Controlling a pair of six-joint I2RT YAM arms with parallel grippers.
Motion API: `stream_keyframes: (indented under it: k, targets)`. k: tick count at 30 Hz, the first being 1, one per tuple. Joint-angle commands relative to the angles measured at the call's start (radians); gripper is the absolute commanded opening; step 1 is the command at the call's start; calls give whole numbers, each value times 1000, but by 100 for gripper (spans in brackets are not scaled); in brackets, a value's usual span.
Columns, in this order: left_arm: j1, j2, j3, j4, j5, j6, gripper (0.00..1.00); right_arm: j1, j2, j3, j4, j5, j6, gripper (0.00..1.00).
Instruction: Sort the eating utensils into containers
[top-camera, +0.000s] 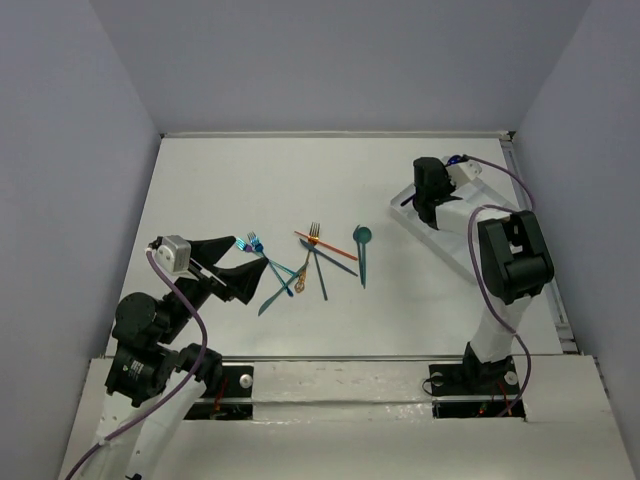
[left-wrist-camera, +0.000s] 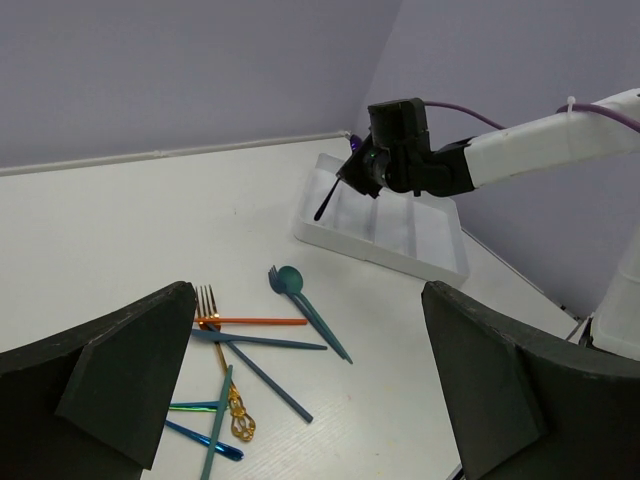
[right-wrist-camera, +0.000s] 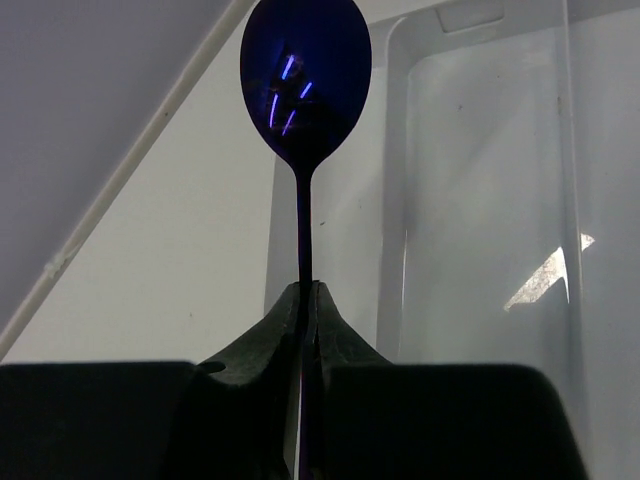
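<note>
Several utensils lie in a loose pile at mid-table: a teal spoon (top-camera: 361, 250), an orange-red piece (top-camera: 325, 243), a gold fork (top-camera: 310, 248), a blue fork (top-camera: 254, 243) and dark blue knives (top-camera: 320, 278). The left wrist view shows the teal spoon (left-wrist-camera: 305, 305), the orange-red piece (left-wrist-camera: 260, 321) and the gold fork (left-wrist-camera: 228, 390). My left gripper (top-camera: 250, 256) is open and empty, just left of the pile. My right gripper (top-camera: 416, 205) is shut on a dark blue spoon (right-wrist-camera: 305, 80), held over the far-left end of the white divided tray (top-camera: 447, 242). The tray compartments (right-wrist-camera: 480, 200) look empty.
The tray (left-wrist-camera: 400, 235) lies at the far right, largely under my right arm (top-camera: 510, 255). Grey walls close in the table on the left, the back and the right. Bare white tabletop lies between the pile and the tray.
</note>
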Motion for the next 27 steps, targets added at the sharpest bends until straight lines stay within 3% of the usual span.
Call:
stream_keyframes:
  k: [1, 9, 11, 17, 22, 25, 27]
  targets:
    - [-7, 6, 8, 39, 0, 0, 99, -6, 12, 48, 23, -2, 52, 9]
    - [-7, 1, 8, 39, -3, 3, 99, -15, 14, 19, 15, -19, 66, 43]
    - [-7, 1, 8, 39, -3, 1, 99, -15, 8, 11, 13, -30, 60, 48]
    - [-7, 3, 8, 40, -3, 1, 99, -15, -79, -21, 105, -112, -136, 51]
    - [-7, 0, 6, 42, -2, 0, 99, 25, -201, -90, 98, -287, -329, 54]
    - [-7, 1, 6, 43, -2, -2, 99, 92, -306, -142, 55, -330, -357, 51]
    - [-7, 0, 6, 43, 0, -2, 99, 163, -362, -184, -14, -370, -365, 43]
